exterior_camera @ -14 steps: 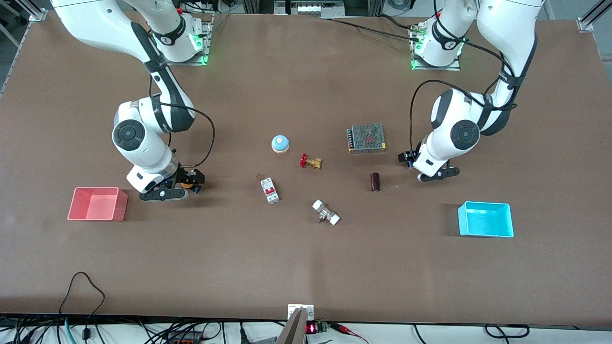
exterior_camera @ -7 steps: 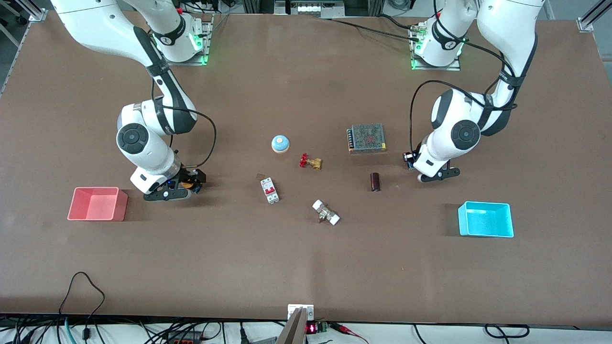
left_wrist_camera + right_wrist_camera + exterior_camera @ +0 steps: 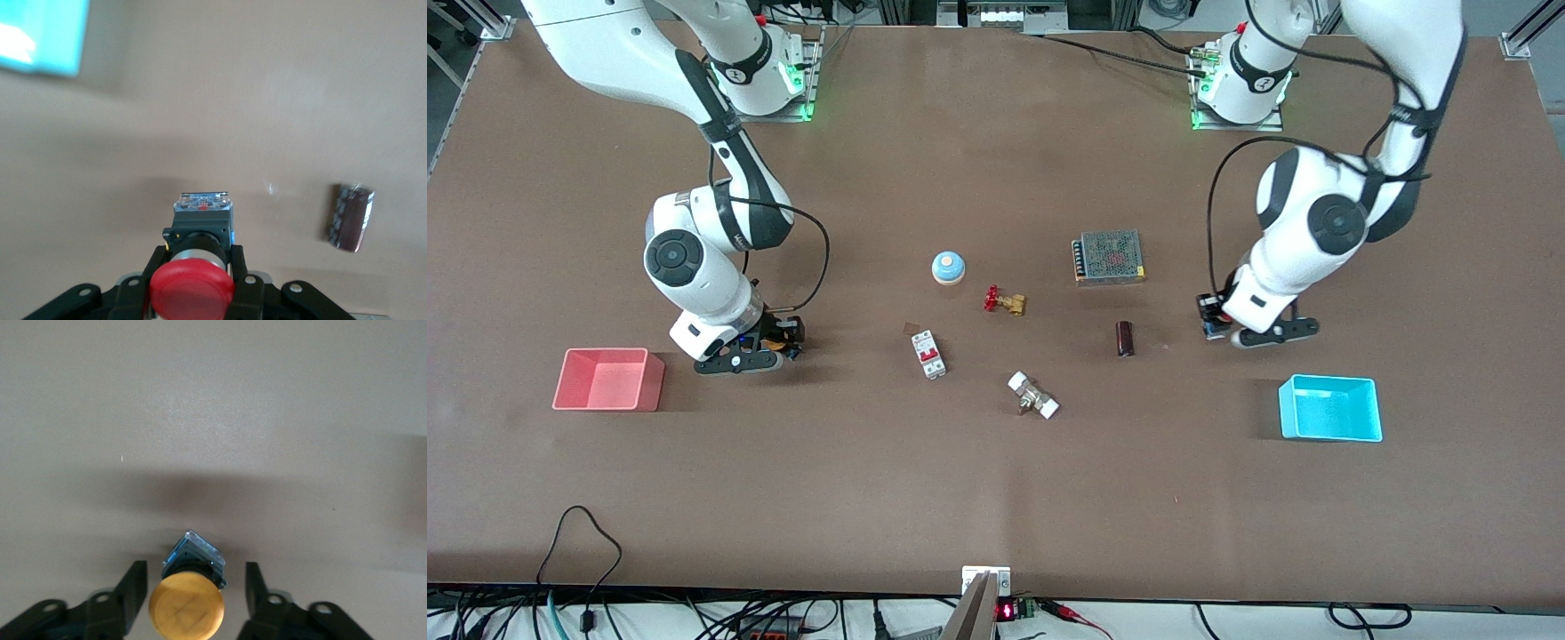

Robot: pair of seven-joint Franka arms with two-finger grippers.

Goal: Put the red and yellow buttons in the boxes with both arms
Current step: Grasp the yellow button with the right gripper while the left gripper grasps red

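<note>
The red button (image 3: 192, 287), with its dark blue body, is clamped in my left gripper (image 3: 199, 259), which is shut on it. In the front view that gripper (image 3: 1258, 334) hangs over the table with the button (image 3: 1210, 322), close to the cyan box (image 3: 1329, 436). The yellow button (image 3: 187, 608) stands on the table between the fingers of my right gripper (image 3: 195, 579). That gripper is open, with a gap on each side of the cap. In the front view the right gripper (image 3: 758, 348) and the yellow button (image 3: 776, 341) are beside the pink box (image 3: 651, 384).
Mid-table lie a blue dome (image 3: 949, 267), a brass valve with a red handle (image 3: 1005, 301), a white and red breaker (image 3: 929, 354), a white-ended fitting (image 3: 1033, 396), a dark cylinder (image 3: 1125, 339) and a grey mesh-topped unit (image 3: 1109, 257). The cyan box (image 3: 40, 33) shows in the left wrist view.
My left gripper shut on the red button and carried it toward the cyan box. My right gripper settled around the yellow button and its fingers have narrowed.
</note>
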